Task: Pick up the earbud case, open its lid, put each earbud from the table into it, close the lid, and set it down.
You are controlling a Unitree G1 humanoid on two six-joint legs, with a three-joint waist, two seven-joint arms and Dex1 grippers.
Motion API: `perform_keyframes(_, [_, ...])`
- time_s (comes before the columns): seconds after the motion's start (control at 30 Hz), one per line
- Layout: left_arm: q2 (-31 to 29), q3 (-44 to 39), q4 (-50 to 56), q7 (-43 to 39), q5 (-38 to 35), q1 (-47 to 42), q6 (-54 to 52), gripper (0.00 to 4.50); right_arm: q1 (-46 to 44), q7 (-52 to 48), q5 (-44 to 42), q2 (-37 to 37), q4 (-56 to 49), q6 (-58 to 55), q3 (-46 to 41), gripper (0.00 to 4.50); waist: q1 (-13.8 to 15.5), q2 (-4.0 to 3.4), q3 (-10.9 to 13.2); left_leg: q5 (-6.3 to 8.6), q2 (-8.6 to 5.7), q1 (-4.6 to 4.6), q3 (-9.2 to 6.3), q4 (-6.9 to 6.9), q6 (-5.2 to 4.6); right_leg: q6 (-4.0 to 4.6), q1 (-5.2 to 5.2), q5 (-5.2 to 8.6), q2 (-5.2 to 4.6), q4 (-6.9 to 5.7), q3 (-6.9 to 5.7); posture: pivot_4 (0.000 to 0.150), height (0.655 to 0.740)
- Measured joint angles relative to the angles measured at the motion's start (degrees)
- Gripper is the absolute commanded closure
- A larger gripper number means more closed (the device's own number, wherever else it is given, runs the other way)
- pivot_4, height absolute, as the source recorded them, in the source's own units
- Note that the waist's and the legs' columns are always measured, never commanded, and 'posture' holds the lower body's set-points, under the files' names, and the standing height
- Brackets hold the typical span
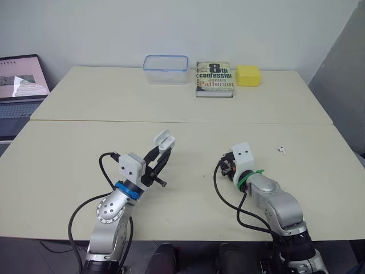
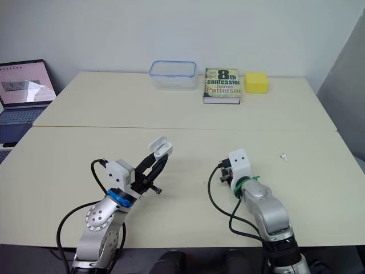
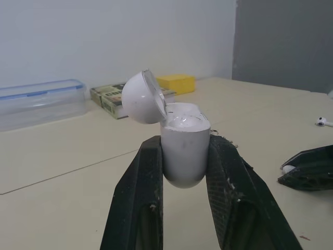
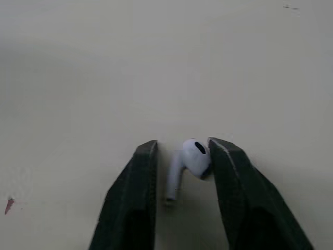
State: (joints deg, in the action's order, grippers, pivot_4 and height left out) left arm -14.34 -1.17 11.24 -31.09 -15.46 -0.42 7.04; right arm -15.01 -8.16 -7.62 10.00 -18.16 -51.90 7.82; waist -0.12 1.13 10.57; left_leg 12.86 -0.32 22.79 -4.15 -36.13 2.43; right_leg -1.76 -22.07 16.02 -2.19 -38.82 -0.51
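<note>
1. A pale bench (image 1: 85, 154) is seen in front of a plain white wall (image 1: 228, 28), with a seam running across the bench between its far and near halves.
2. Along the far edge, a clear container (image 1: 165, 69) with a blue rim, a book (image 1: 214, 79) and a yellow block (image 1: 248, 75) are lined up side by side. An open laptop (image 1: 20, 85) is seen off the bench's left end.
3. The earbud case (image 1: 164, 140) is held above the near half of the bench, left of centre, in the left hand (image 3: 186, 148).
4. The case's lower body is pinched between the two black fingers (image 3: 143, 182), one pressed against each side, and the case is kept roughly upright.
5. The lid (image 3: 141, 97) is swung open and tipped back on its hinge, so the mouth of the case is exposed.
6. The right hand (image 4: 183, 146) is lowered to the bench surface, right of centre and well apart from the case.
7. Its fingers (image 4: 229, 172) are spread on either side of an earbud (image 4: 190, 159). The earbud's head is touched by one finger, while a gap is left between its stem and the other finger.
8. A second earbud (image 1: 282, 150) is seen lying on the bench further to the right, apart from both hands.
</note>
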Motion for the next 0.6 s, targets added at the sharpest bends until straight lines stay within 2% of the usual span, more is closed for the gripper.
perform_keyframes(0.03, [0.0,0.23,0.01,-0.04,0.01,0.08,0.04,3.75,-0.01,-0.32,-0.25,0.14,-0.41,-0.34,-0.16,4.03,0.0,0.0,0.0,0.0,0.0,0.0,0.0,0.0,0.0,0.01,0.0,0.01,0.0,0.0,-0.01,0.15,0.7391])
perform_keyframes(0.1, [0.0,0.66,0.09,-0.1,0.04,0.21,0.04,3.75,0.01,-2.52,-0.92,2.17,-1.43,-1.16,-0.23,4.05,0.0,0.0,0.0,0.0,0.0,0.03,-0.01,0.0,0.0,0.03,-0.01,0.02,0.0,0.01,-0.01,0.15,0.7391])
perform_keyframes(0.2, [-0.06,0.73,0.27,-0.07,0.03,0.6,0.02,3.75,0.06,-9.1,-2.73,9.61,-3.71,-1.19,0.45,4.05,-0.07,-0.01,0.01,0.0,-0.01,0.06,0.02,0.02,-0.01,-0.01,-0.03,0.04,-0.01,0.09,0.0,0.15,0.7391])
perform_keyframes(0.3, [-0.11,0.84,1.78,-0.05,-0.05,1.36,-0.41,3.75,0.54,-25.71,-6.36,27.38,-8.4,2.65,2.75,4.05,0.01,-0.09,0.06,0.01,-0.02,0.13,0.0,0.04,-0.02,-0.14,-0.03,0.14,-0.03,0.25,-0.06,0.15,0.7391])
perform_keyframes(0.33, [-0.24,0.84,2.09,-0.05,-0.07,1.58,-0.49,3.75,0.63,-29.56,-7.02,31.01,-8.86,4.09,2.31,4.05,-0.02,-0.08,0.06,0.01,-0.02,0.11,0.01,0.06,-0.02,-0.14,-0.01,0.14,-0.03,0.28,-0.06,0.15,0.7391])
perform_keyframes(0.4, [-0.3,0.96,3.22,-0.05,-0.19,2.13,-1.04,3.75,2.6,-41.58,-8.23,42.59,-8.87,11.76,1.55,4.05,0.01,-0.08,0.06,0.01,-0.04,0.11,0.01,0.06,-0.02,-0.18,0.01,0.16,0.0,0.32,-0.09,0.15,0.7391])
perform_keyframes(0.6, [-0.75,1.63,6.87,0.21,-0.35,4.89,-3.0,3.75,8.84,-64.14,-7.37,58.59,0.04,33.63,-0.72,4.05,-0.12,-0.02,0.09,0.01,0.04,0.02,0.11,0.03,-0.02,-0.12,0.07,0.21,0.04,0.31,-0.03,0.15,0.7391])
